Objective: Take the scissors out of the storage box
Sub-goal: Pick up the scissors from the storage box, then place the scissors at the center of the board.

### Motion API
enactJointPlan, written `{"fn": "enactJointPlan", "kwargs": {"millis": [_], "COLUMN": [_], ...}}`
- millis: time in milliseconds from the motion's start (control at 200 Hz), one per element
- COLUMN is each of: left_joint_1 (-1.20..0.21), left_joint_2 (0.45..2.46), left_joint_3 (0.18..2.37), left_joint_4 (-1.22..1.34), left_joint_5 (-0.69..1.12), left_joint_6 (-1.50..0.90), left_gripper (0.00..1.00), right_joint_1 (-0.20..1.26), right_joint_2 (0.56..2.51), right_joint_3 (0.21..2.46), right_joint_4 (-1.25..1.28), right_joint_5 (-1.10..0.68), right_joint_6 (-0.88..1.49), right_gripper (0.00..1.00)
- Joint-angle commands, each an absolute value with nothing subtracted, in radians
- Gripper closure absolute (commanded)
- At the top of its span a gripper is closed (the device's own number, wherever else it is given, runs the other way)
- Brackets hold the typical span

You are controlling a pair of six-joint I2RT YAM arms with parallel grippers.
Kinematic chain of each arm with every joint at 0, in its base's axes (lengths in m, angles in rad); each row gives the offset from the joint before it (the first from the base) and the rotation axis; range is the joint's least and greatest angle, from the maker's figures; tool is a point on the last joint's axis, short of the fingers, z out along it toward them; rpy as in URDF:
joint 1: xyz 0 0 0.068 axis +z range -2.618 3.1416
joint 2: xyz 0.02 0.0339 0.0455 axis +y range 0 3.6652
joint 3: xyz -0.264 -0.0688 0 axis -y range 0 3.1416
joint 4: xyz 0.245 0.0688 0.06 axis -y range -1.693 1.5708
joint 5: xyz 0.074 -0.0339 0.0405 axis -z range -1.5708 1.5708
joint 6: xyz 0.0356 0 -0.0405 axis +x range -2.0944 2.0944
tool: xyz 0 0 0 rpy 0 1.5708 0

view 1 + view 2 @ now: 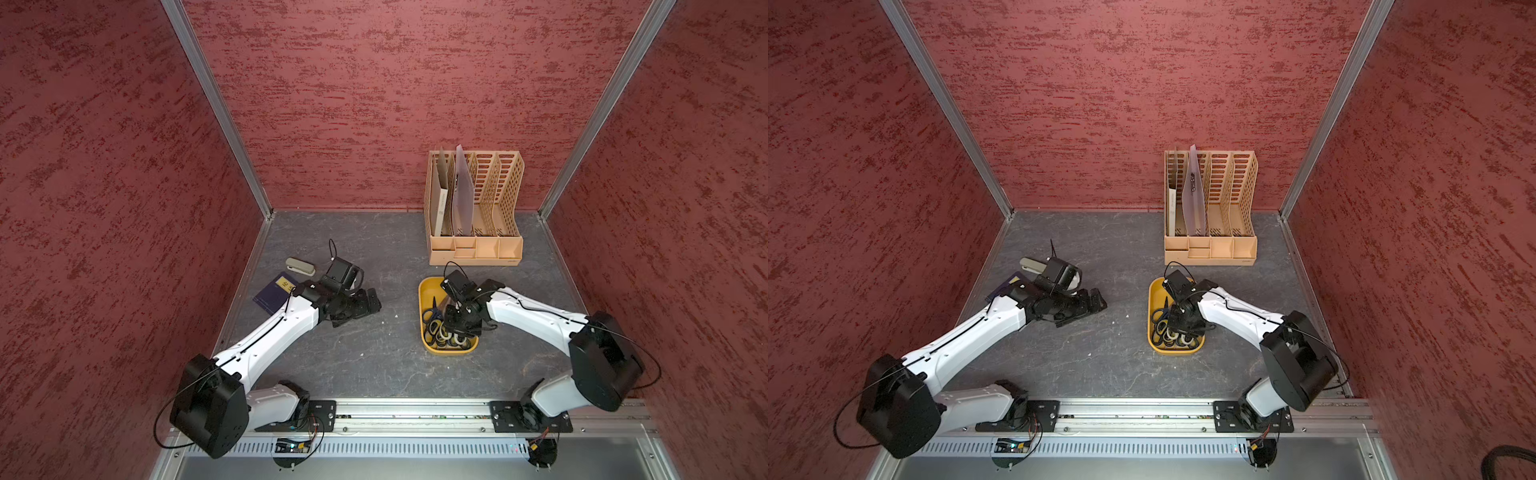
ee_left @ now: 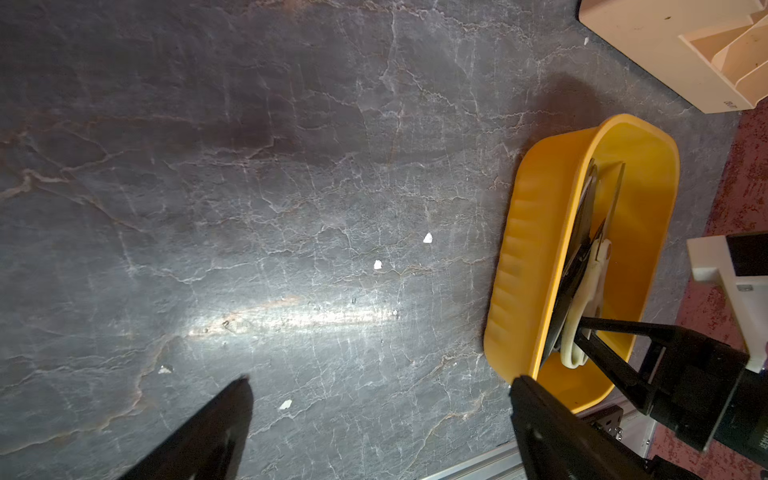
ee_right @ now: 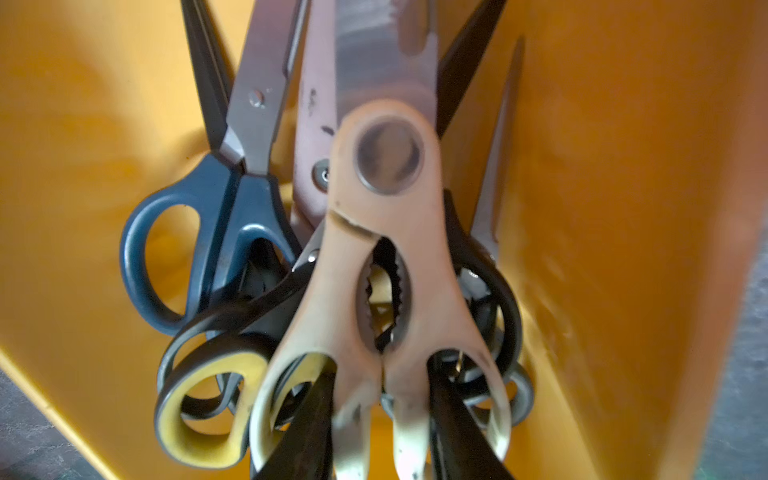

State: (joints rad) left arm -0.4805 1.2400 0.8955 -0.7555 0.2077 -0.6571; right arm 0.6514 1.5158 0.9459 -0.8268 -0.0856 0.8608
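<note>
The yellow storage box (image 1: 424,291) (image 1: 1154,291) stands right of centre on the dark table. Several pairs of scissors (image 1: 434,328) lie heaped in it, handles toward the front. My right gripper (image 1: 455,322) (image 3: 382,370) reaches down into the box. Its black fingers (image 3: 316,415) pass through the two handle loops of the cream scissors (image 3: 386,232) and press on the inner bars. Blue-handled scissors (image 3: 174,249) and yellow-black ones (image 3: 199,407) lie beside that pair. In the left wrist view the cream scissors (image 2: 590,291) show inside the box (image 2: 523,249). My left gripper (image 1: 365,309) (image 2: 382,380) hovers open over bare table, left of the box.
A tall tan file organizer (image 1: 476,208) with folders stands behind the box at the back wall. A grey stapler (image 1: 300,266) and a dark blue booklet (image 1: 274,293) lie at the left. Small white scraps (image 2: 427,237) dot the table. A metal rail (image 1: 415,415) runs along the front.
</note>
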Motion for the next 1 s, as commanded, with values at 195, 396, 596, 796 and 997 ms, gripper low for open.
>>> {"fn": "enactJointPlan", "kwargs": {"millis": [195, 396, 596, 796, 997], "left_joint_1": [-0.427, -0.286, -0.228, -0.211, -0.174], "left_joint_2": [1.212, 1.210, 1.212, 1.226, 1.253], "left_joint_3": [0.864, 0.827, 0.823, 0.810, 0.825], "left_joint_4": [-0.742, -0.710, -0.711, -0.710, -0.728], "left_joint_5": [0.249, 0.342, 0.369, 0.390, 0.376], "left_joint_6": [-0.636, -0.612, -0.570, -0.562, -0.563], "left_gripper": [0.00, 0.00, 0.00, 0.00, 0.00], "right_joint_1": [0.658, 0.678, 0.748, 0.774, 0.769], "right_joint_2": [1.433, 1.369, 1.419, 1.643, 1.942], "right_joint_3": [0.979, 1.046, 1.200, 1.436, 1.753], "right_joint_4": [-0.867, -0.926, -0.943, -0.909, -0.960], "right_joint_5": [-0.072, -0.073, -0.051, -0.045, 0.002], "right_joint_6": [0.873, 0.878, 0.876, 0.815, 0.657], "right_gripper": [0.77, 0.80, 0.81, 0.81, 0.82]}}
